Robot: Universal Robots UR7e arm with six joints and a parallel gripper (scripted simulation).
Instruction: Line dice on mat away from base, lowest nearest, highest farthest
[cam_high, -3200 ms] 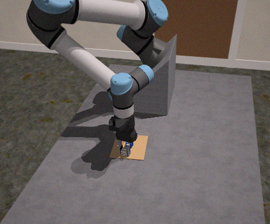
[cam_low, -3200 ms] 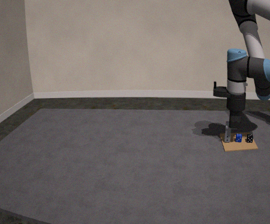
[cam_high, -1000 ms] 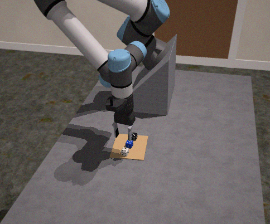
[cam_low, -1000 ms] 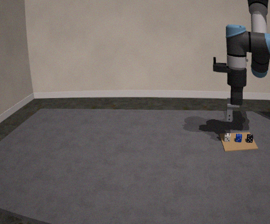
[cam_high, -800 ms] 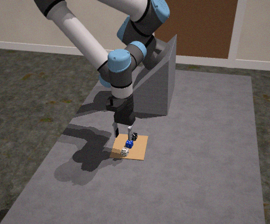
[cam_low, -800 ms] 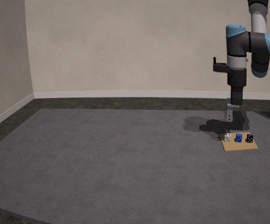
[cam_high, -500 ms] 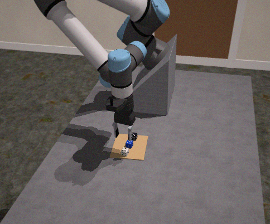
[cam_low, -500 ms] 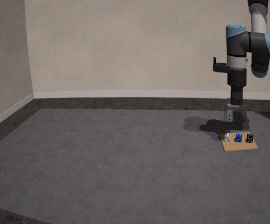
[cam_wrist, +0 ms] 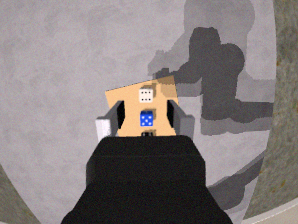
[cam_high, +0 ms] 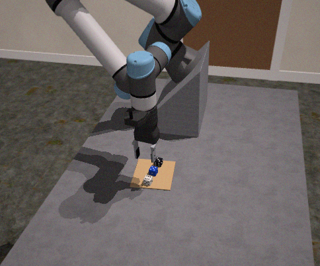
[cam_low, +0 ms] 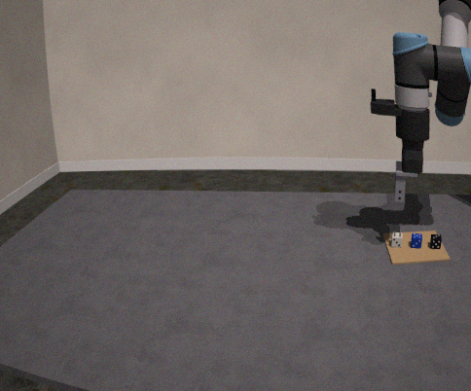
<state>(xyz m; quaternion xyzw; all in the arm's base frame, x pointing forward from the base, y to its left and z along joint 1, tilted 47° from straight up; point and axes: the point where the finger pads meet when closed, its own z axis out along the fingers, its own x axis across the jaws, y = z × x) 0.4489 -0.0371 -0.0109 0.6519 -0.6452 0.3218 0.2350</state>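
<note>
Three dice stand in a row on the tan mat [cam_high: 166, 177] [cam_low: 419, 255] [cam_wrist: 127, 103]. The black die [cam_high: 158, 161] [cam_low: 435, 241] is nearest the robot's base. The blue die [cam_high: 153, 171] [cam_low: 416, 240] [cam_wrist: 145, 119] is in the middle. The white die [cam_high: 147, 180] [cam_low: 396, 239] [cam_wrist: 144, 94] is farthest, near the mat's front left corner. My gripper [cam_high: 145, 152] [cam_low: 400, 195] hangs open and empty well above the dice. In the wrist view the gripper body hides the black die.
A grey wedge-shaped block [cam_high: 188, 106] carrying the robot's base stands at the back of the grey table [cam_high: 231, 198] [cam_low: 194, 272]. The arm's shadow [cam_high: 98, 185] falls left of the mat. The table's left edge is close to that shadow.
</note>
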